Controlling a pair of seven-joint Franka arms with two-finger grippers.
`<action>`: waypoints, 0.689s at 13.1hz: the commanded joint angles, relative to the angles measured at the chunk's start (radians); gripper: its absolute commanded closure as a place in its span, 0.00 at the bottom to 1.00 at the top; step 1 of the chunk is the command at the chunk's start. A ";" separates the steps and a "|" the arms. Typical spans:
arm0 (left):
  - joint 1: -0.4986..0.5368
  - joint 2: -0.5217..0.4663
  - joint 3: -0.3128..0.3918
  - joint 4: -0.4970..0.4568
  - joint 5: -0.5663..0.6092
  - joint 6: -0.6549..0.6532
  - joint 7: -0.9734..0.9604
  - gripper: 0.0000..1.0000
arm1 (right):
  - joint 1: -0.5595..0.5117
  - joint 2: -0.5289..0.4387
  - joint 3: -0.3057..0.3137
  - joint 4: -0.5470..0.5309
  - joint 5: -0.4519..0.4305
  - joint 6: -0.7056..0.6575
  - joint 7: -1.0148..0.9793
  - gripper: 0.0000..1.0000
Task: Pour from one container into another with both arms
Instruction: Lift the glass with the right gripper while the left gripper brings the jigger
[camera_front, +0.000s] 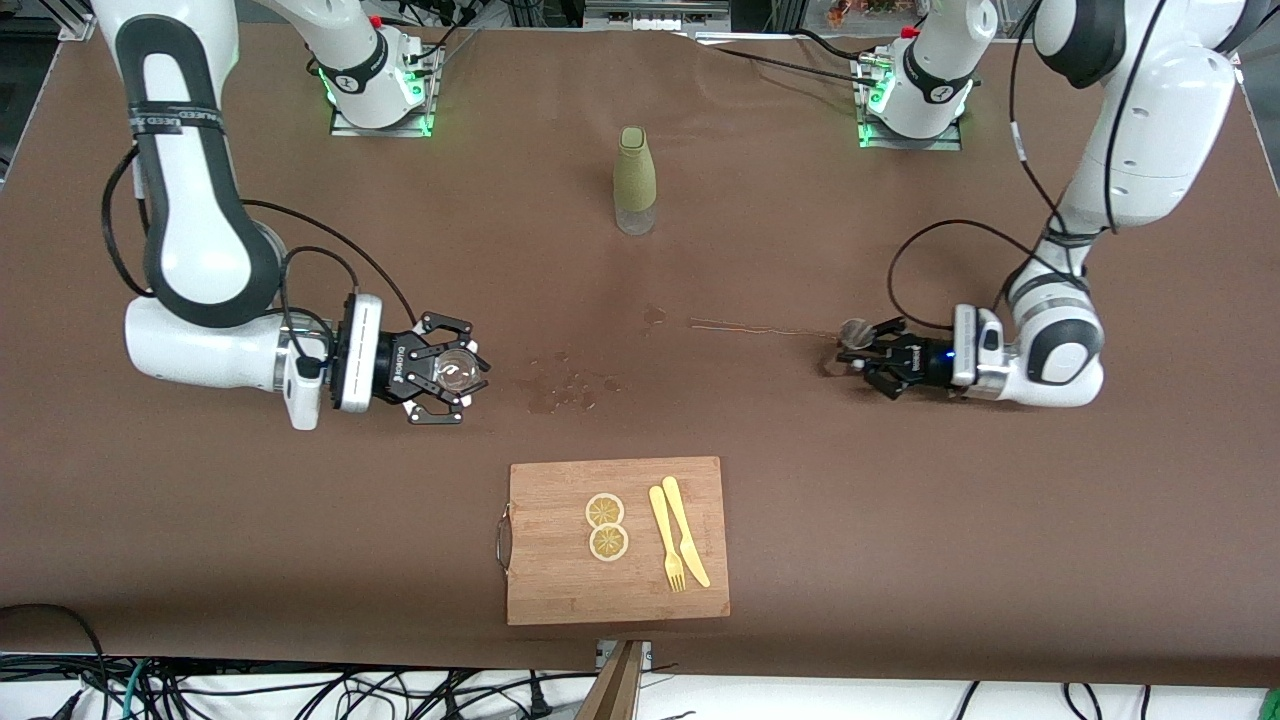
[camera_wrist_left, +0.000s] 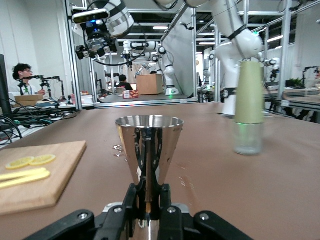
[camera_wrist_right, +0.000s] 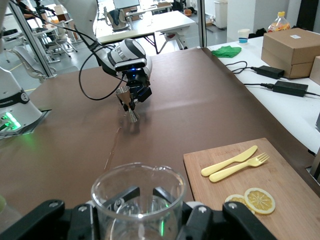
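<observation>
I have the left gripper (camera_front: 872, 357) pinched on the waist of the jigger (camera_wrist_left: 148, 150) at the left arm's end of the table, the cup upright and resting on or just off the cloth; I can't tell which from here. The right gripper (camera_front: 455, 372) has its fingers closed around the glass (camera_wrist_right: 138, 200) at the right arm's end, mouth up. The two are well apart, with wet spots (camera_front: 565, 385) on the table between them, so some liquid is already spilled. From here I would lift the jigger straight up, keep it level while I carry it toward the middle, and bring the glass to meet it above the bare cloth, clear of the bottle (camera_front: 635, 180) and the board (camera_front: 617, 590). I'd set the jigger's lip right over the glass rim before tipping, then roll the wrist slowly.
</observation>
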 joint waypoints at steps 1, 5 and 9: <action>-0.056 -0.025 -0.089 -0.020 -0.127 0.175 0.036 1.00 | 0.050 -0.025 -0.005 -0.025 -0.005 0.081 0.073 0.78; -0.179 -0.016 -0.134 -0.017 -0.347 0.287 0.014 1.00 | 0.112 0.001 -0.005 -0.019 0.006 0.188 0.114 0.78; -0.317 0.023 -0.132 0.068 -0.449 0.376 -0.053 1.00 | 0.141 0.024 -0.007 -0.015 0.006 0.236 0.166 0.78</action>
